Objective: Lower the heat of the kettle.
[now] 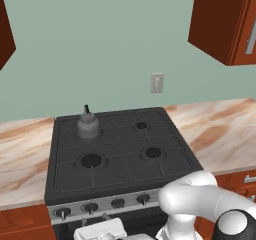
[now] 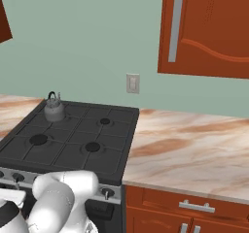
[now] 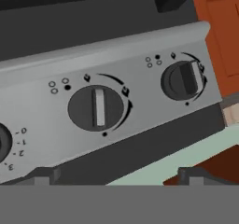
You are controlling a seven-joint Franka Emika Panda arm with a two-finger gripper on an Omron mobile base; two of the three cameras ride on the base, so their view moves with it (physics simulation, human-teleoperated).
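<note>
From the left base view, the kettle sits on the stove's back left burner, with marbled bench on both sides. The right base view shows the kettle at the same far left corner, well away from the front knobs. In the hand view, the pincer is spread wide before the silver control panel, its tips low beneath two dark knobs, touching neither.

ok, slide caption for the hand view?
Open end effector facing the stove's silver control panel, centred near the middle knob, a second knob beside it.
</note>
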